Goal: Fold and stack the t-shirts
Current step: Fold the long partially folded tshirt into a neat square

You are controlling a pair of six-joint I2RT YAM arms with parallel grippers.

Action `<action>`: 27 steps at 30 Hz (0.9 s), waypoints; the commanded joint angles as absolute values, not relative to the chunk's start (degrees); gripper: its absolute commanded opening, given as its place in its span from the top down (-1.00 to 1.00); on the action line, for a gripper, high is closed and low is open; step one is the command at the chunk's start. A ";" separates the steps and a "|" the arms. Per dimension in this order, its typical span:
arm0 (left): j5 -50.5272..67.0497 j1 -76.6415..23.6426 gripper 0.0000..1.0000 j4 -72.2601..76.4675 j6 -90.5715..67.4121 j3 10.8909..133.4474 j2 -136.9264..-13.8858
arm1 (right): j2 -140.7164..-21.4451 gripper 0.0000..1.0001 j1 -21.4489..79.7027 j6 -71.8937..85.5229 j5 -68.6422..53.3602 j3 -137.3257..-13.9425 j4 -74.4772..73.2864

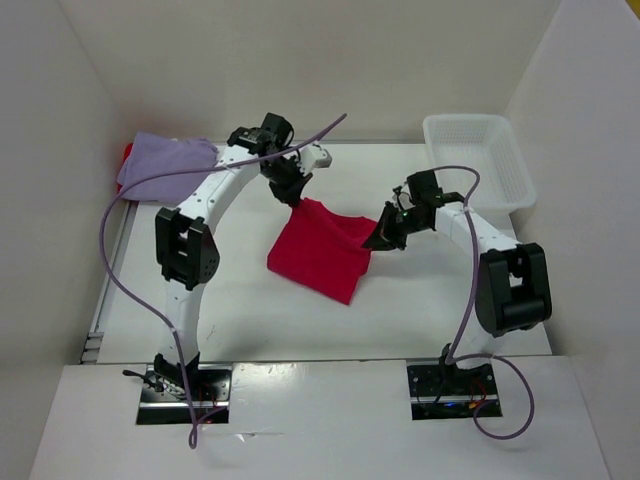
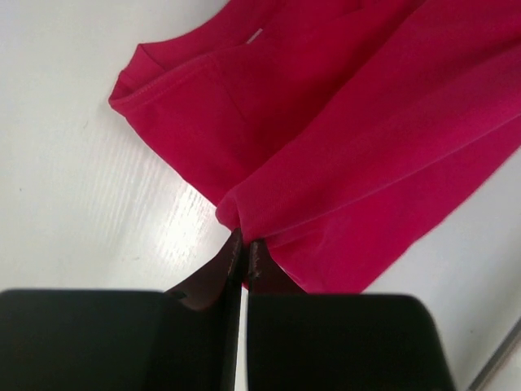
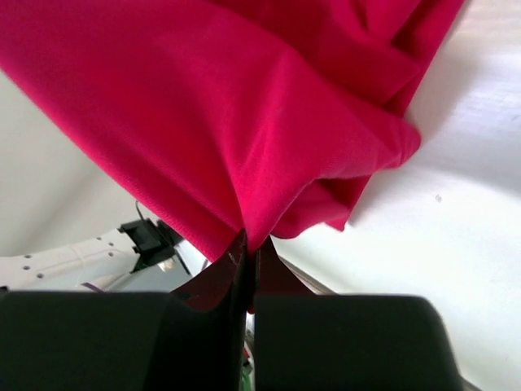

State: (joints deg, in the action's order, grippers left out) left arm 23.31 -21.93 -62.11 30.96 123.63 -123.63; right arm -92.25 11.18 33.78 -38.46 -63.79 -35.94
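Crimson t-shirt sags over the middle of the table, its top edge strung between both arms: left gripper clamped tight on the far corner, right gripper on the nearer right one.

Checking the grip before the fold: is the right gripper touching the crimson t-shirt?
Touching. The right wrist view shows the right gripper shut, pinching a fold of the crimson t-shirt between its fingertips, with the cloth draping from there.

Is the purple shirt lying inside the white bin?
No, the purple shirt lies at the far left, well apart from the white bin at the far right.
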 commanded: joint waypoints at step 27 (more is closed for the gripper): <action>19.07 -18.72 -0.15 -50.70 12.31 155.44 -152.81 | -92.45 1.00 18.09 30.59 -15.65 -72.16 -21.26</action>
